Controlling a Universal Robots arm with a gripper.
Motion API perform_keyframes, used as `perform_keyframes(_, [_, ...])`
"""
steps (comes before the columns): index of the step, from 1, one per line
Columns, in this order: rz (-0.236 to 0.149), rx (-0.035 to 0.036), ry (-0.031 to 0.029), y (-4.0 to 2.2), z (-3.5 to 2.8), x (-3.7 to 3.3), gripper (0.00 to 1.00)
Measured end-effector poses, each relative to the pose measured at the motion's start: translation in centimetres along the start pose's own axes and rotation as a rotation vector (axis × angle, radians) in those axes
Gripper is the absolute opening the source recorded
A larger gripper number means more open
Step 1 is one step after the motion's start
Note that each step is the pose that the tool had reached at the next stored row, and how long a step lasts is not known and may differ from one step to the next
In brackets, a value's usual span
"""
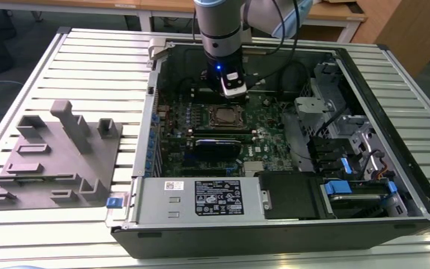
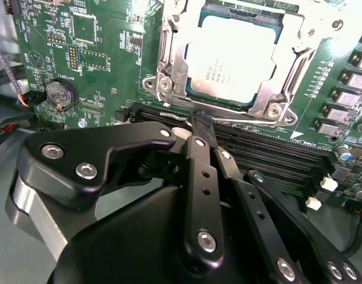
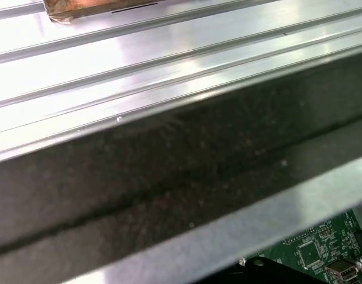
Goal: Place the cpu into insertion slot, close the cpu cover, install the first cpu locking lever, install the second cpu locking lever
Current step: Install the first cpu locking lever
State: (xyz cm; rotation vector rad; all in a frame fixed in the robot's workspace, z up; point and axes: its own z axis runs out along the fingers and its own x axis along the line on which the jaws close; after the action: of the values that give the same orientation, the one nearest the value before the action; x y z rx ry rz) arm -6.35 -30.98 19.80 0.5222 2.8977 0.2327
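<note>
Silver-grey sheet metal of the labelled power-supply box (image 1: 200, 196) sits at the near edge of the open black computer case (image 1: 416, 185). Beyond it lies the long black rectangular card (image 1: 219, 147). Farther in, the small flat square cpu with a silvery metal top (image 2: 240, 56) is seated in the square dark insertion slot (image 1: 213, 119) on the green circuit board (image 2: 103, 53). The thin silver cpu cover frame (image 2: 175, 59) looks folded down around the chip. I cannot tell whether either locking lever is latched.

Just far of the slot hangs the black-linked gripper (image 2: 198, 121). Its fingers are drawn together with nothing seen between them, and their tips are low over the long narrow black memory slots (image 2: 258, 148).

The main risk, as I judge it, is a slip. A thin sprung lever pushed by closed fingertips could skid free, and the tips could strike the memory slots or small board parts. If the cover is not lying flat, forcing a lever could also load the chip unevenly.

I count one cpu, one insertion slot, one cover, one gripper, one black card and one power-supply box. There is also one round silver coin cell (image 2: 59, 94) and one grey moulded fixture block (image 1: 54, 157), which sits on the slatted aluminium table (image 1: 88, 56) at the exterior view's left. The memory slots are several and overlap too much to count.
</note>
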Motion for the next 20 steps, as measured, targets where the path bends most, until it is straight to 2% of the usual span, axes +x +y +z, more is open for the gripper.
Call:
perform_keyframes(7, [0.004,0.0012,-0.0013,0.11,0.02,0.05,0.11])
perform_keyframes(11, [0.003,-0.0033,-0.0129,0.07,0.12,0.13,0.11])
perform_keyframes(12, [0.003,-0.0038,-0.0142,0.06,0.15,0.14,0.11])
perform_keyframes(20, [0.003,-0.0042,-0.0151,-0.13,0.15,0.08,0.11])
